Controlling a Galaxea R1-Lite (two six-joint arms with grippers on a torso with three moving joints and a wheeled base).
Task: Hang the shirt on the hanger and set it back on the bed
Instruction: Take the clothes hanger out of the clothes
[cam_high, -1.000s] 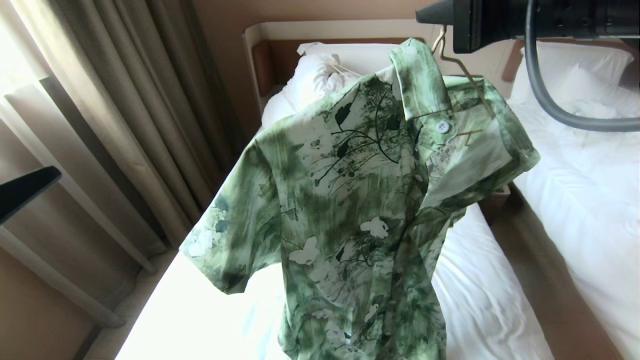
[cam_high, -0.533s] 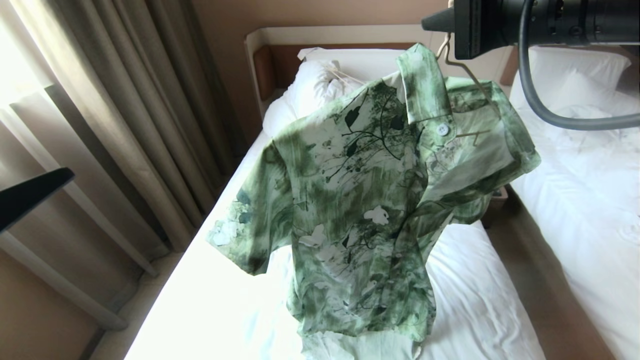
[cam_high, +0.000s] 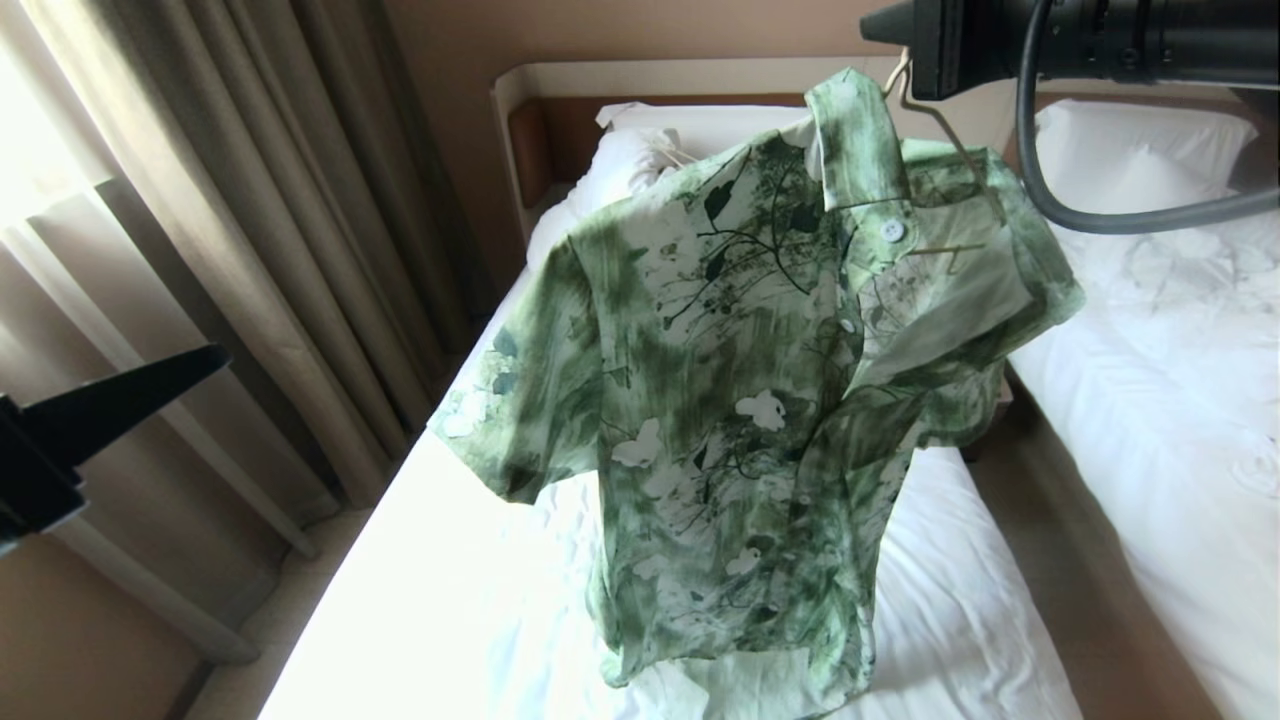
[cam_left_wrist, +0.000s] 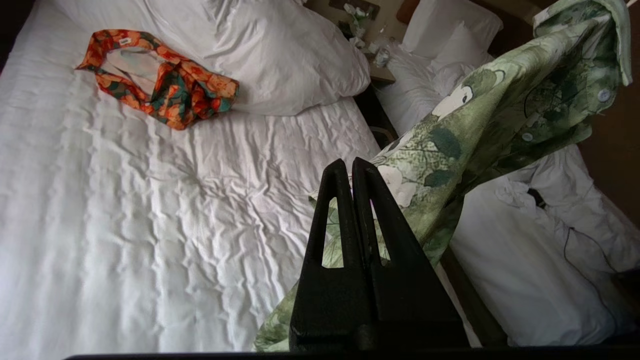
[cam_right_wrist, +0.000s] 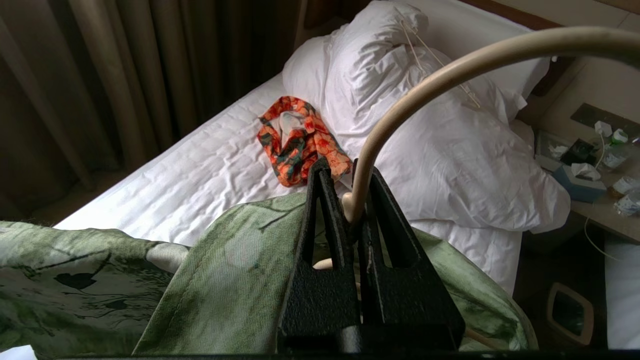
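The green flower-print shirt (cam_high: 760, 400) hangs on the cream hanger (cam_high: 940, 135) above the bed (cam_high: 430, 600); its hem reaches down to the white sheet. At the top right my right gripper (cam_high: 872, 22) is shut on the hanger's hook. In the right wrist view the curved hook (cam_right_wrist: 400, 100) rises from between the shut jaws of the right gripper (cam_right_wrist: 340, 167), with the shirt's collar (cam_right_wrist: 225, 280) below. My left gripper (cam_high: 215, 358) is shut and empty at the left edge, apart from the shirt. In its wrist view the left gripper (cam_left_wrist: 352, 165) points past a sleeve (cam_left_wrist: 500, 115).
An orange-and-green garment (cam_right_wrist: 300, 145) lies on the bed by the pillow (cam_right_wrist: 425, 140), which carries another thin hanger (cam_right_wrist: 435, 55). A second white bed (cam_high: 1180, 380) stands at the right, with a cluttered nightstand (cam_right_wrist: 600, 200) between. Curtains (cam_high: 250, 200) hang on the left.
The shirt has shifted, so its hem and more of the sheet now show. My left gripper has come further in from the left edge. The right grip is unchanged.
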